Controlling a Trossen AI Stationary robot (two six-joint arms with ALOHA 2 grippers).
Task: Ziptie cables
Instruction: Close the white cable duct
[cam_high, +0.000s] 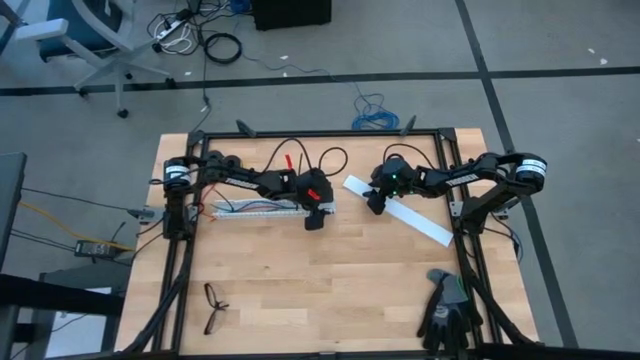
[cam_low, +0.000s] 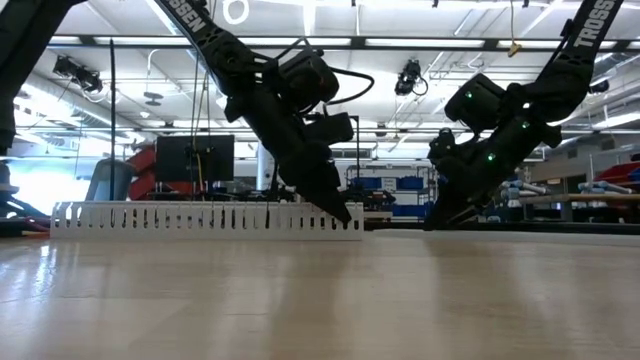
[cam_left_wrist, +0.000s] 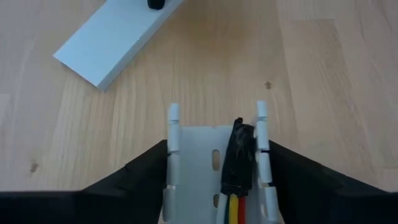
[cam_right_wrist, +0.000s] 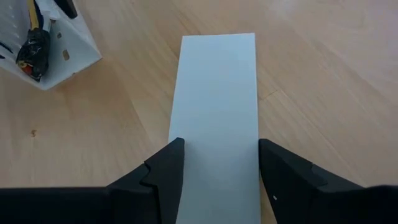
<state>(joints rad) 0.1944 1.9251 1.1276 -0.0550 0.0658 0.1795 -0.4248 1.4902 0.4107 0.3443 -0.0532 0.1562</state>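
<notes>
The cables (cam_left_wrist: 234, 208), thin smooth wires in yellow and red with a black wrapped end, lie inside the white slotted plastic tray (cam_high: 262, 209) in the upper left middle of the high view on the pale wooden counter (cam_high: 330, 290). The left gripper (cam_high: 314, 220) sits at the tray's right end, its dark fingers (cam_left_wrist: 146, 168) spread on both sides of the tray walls, and I cannot tell if they squeeze it. The right gripper (cam_high: 375, 205), right of centre, has its fingers on both long edges of a flat, smooth white lid strip (cam_right_wrist: 216, 112), but I cannot tell if it pinches it.
</notes>
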